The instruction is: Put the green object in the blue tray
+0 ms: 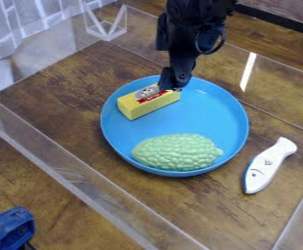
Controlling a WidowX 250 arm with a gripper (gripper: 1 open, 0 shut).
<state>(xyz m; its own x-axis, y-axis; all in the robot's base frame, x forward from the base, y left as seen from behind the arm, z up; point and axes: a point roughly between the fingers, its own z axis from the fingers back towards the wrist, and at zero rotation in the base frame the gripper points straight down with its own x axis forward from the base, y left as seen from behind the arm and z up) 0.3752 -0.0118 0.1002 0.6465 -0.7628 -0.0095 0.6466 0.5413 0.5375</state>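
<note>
With the bumpy green leaf-shaped object [177, 152] lying in the round blue tray [226, 117], the black gripper [175, 86], jaws apart and empty, hangs right over a yellow block [151, 100] and could knock it when lifting.

The scene is lit evenly and fairly brightly from above. White glare streaks are seen on the clear wall panels [251, 70] near the top right, and a soft sheen is spread over the wooden tabletop [63, 107]. Shadows are faint and short. The picture is small and coarse, and fine detail is blurred throughout.
</note>
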